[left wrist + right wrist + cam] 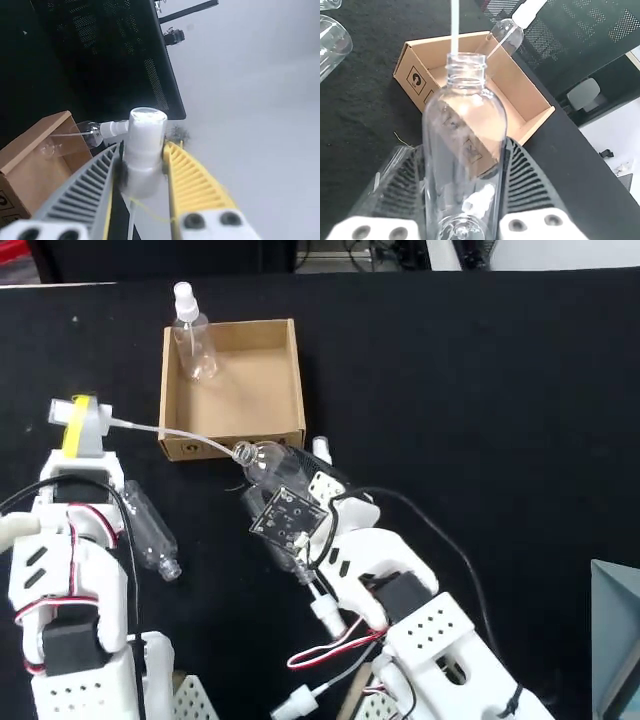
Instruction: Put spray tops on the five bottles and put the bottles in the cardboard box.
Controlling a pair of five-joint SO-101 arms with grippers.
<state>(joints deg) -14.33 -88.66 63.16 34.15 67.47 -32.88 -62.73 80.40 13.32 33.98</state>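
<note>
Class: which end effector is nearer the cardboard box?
Right. The right end effector hovers off the near wall of the cardboard box; the left end effector is farther off, beyond its left wall.

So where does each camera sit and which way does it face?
High view: fixed above the table, looking down on both arms and the cardboard box.
Left wrist view: on the left wrist, looking along the left tool, shut on a spray top.
Right wrist view: on the right wrist, along the right tool, shut on a bottle.
Shared: all show the cardboard box.
</note>
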